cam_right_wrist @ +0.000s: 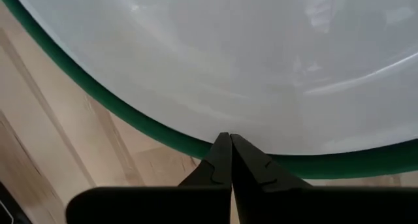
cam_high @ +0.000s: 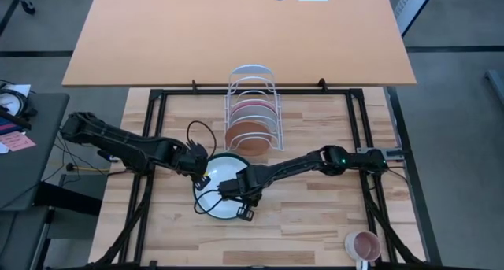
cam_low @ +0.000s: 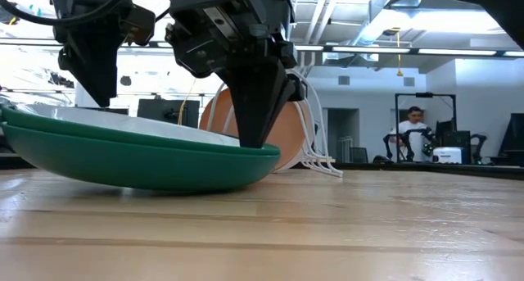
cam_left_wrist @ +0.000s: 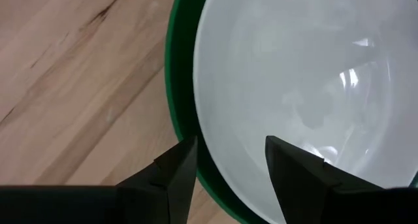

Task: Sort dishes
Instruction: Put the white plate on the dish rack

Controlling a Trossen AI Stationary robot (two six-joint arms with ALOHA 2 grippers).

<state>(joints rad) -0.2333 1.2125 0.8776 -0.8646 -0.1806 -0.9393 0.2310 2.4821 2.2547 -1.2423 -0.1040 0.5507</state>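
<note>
Currently the white plate [cam_high: 223, 185] lies nested inside the dark green plate [cam_high: 206, 209], the stacked pair sitting on the wooden table [cam_high: 315, 215] just at six o'clock from the white wire rack [cam_high: 252, 105]. The terracotta plate [cam_high: 249, 136] and the pink plate [cam_high: 253, 110] already stand upright in that rack, the terracotta one in the slot nearest the stack.

The left gripper [cam_left_wrist: 225, 162] comes in from nine o'clock, fingers parted and straddling the white plate's rim, one finger [cam_left_wrist: 176, 165] over the green rim, the other over the white surface; it holds nothing yet. The right gripper [cam_right_wrist: 228, 159] reaches in from three o'clock with its fingers pressed fully together, tip resting at the green plate's edge at about five o'clock of the stack, apparently pinning or tilting it; in the low view the stack looks tipped, that edge low.

To do this step well, I judge the right arm should keep the green plate steady while the left closes only on the white rim, not both rims, then lifts slowly so the plates separate cleanly.

No brand, label or writing is legible anywhere. A pink mug [cam_high: 365, 244] stands well apart at five o'clock.
</note>
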